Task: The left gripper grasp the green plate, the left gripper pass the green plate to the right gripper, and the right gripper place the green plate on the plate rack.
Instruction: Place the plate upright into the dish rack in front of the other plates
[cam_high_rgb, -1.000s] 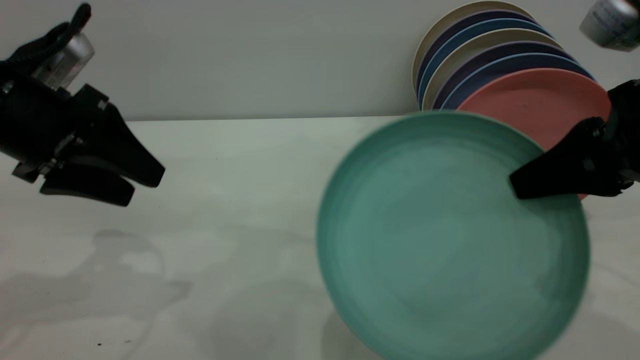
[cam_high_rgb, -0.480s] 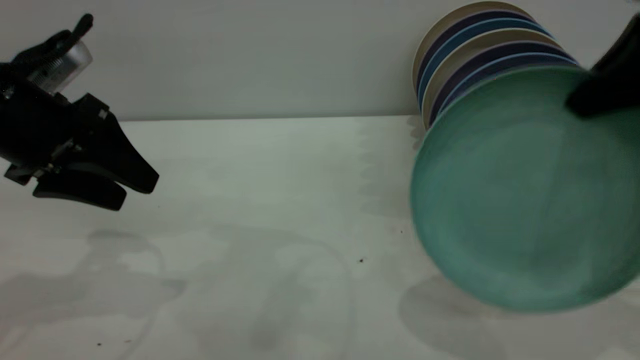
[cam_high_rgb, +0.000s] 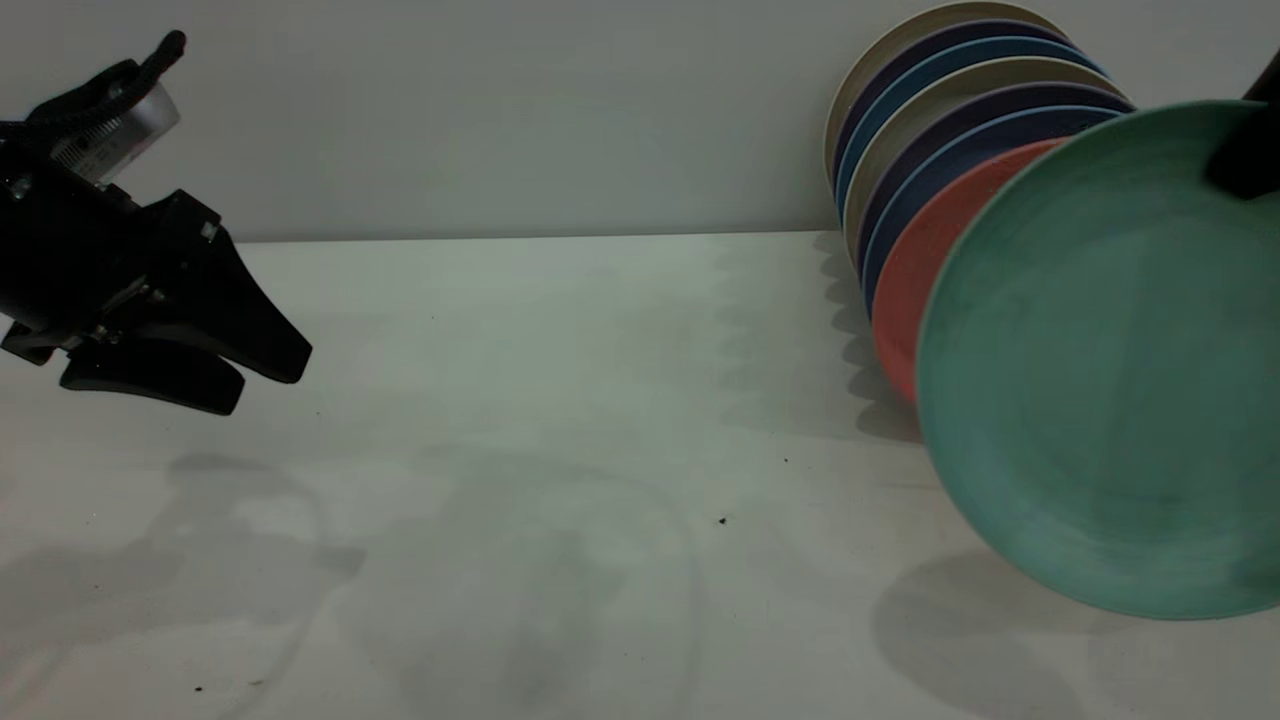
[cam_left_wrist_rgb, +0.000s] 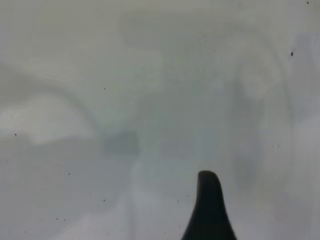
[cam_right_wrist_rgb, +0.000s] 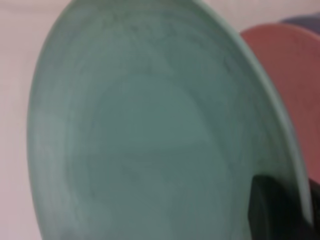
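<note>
The green plate (cam_high_rgb: 1110, 370) is up on edge at the right side of the exterior frame, held at its upper rim by the right gripper (cam_high_rgb: 1245, 160), which only pokes in at the top right corner, clamped on the rim. The plate sits just in front of the salmon-pink plate (cam_high_rgb: 925, 260), last in the row of standing plates (cam_high_rgb: 960, 110), and its bottom edge is still clear of the table (cam_high_rgb: 520, 400). I can't make out the rack wires at all from here, so the slot is a guess. I'd keep the plate parallel to the pink one, lower it straight, and only let go once the bottom edge is seated. The left gripper (cam_high_rgb: 245, 375) hangs empty at the far left, fingers wide apart.
</note>
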